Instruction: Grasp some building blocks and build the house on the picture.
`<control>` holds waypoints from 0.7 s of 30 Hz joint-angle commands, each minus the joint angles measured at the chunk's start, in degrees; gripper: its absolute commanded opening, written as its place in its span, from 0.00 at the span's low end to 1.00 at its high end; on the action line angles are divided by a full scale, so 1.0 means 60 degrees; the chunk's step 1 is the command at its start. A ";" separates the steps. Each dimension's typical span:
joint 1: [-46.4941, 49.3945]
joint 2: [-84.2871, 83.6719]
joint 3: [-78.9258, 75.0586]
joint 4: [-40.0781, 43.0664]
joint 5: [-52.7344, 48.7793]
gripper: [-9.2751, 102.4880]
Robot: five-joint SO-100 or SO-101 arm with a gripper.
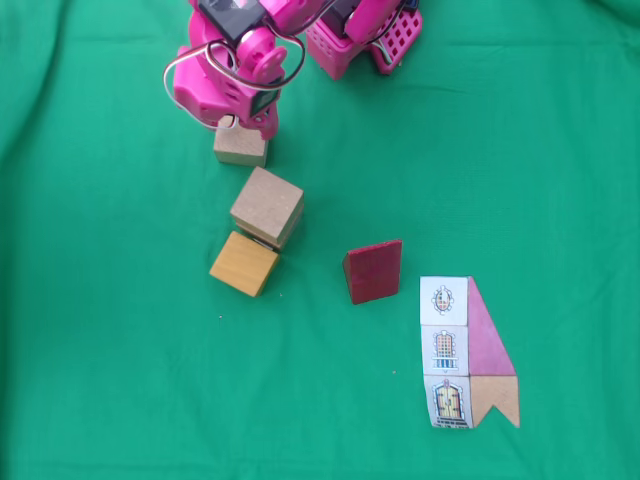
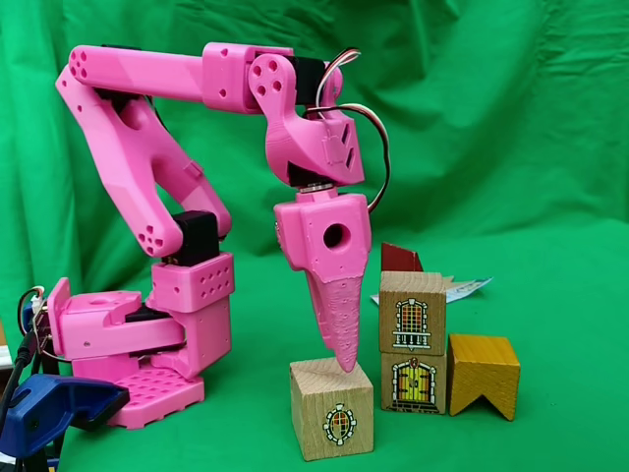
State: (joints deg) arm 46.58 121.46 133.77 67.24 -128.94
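Two pale natural-wood blocks already stand stacked (image 2: 412,339), the window block on top of the door block, as the side-on fixed view shows; from above they read as one pale cube (image 1: 267,205) touching the far corner of the orange-yellow notched wooden block (image 1: 244,263), which sits on the tabletop just on the near side of them in that top-down view. So the lower part of the house seems started, while the third pale wooden cube with a round window printed on its face (image 2: 332,408) rests apart on the green cloth tabletop (image 1: 520,150), farther toward the robot base, and the dark red slanted wooden wedge (image 1: 374,270) stands untouched, well apart to the right of the stack. What appears left is to lift that third cube onto the stack and add the wedge as roof. The flat printed card with the house design (image 1: 468,352) lies near the right front of the top-down view, its long axis running near to far, the round-window square at the far end and the door at the near end, the pink roof shape along its right side. The pink end effector (image 2: 342,362) hangs tip-down touching the top of the lone cube; whether its fingers are spread or closed I cannot tell.
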 commanded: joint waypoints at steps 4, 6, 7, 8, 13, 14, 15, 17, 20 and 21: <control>0.0044 -0.0161 -0.0322 -0.0088 -0.0088 0.29; 0.0044 -0.0161 -0.0322 -0.0088 -0.0088 0.29; 0.0044 -0.0161 -0.0322 -0.0088 -0.0088 0.29; 0.0044 -0.0161 -0.0322 -0.0088 -0.0088 0.29; 0.0044 -0.0161 -0.0322 -0.0088 -0.0088 0.29; 0.0044 -0.0161 -0.0322 -0.0088 -0.0088 0.29; 0.0044 -0.0161 -0.0322 -0.0088 -0.0088 0.29; 0.0059 -0.0161 -0.0322 -0.0088 -0.0088 0.29; 0.0059 -0.0161 -0.0322 -0.0088 -0.0088 0.32; 0.0088 -0.0161 -0.0322 -0.0088 -0.0088 0.33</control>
State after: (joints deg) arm 46.58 120.59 133.77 67.24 -128.94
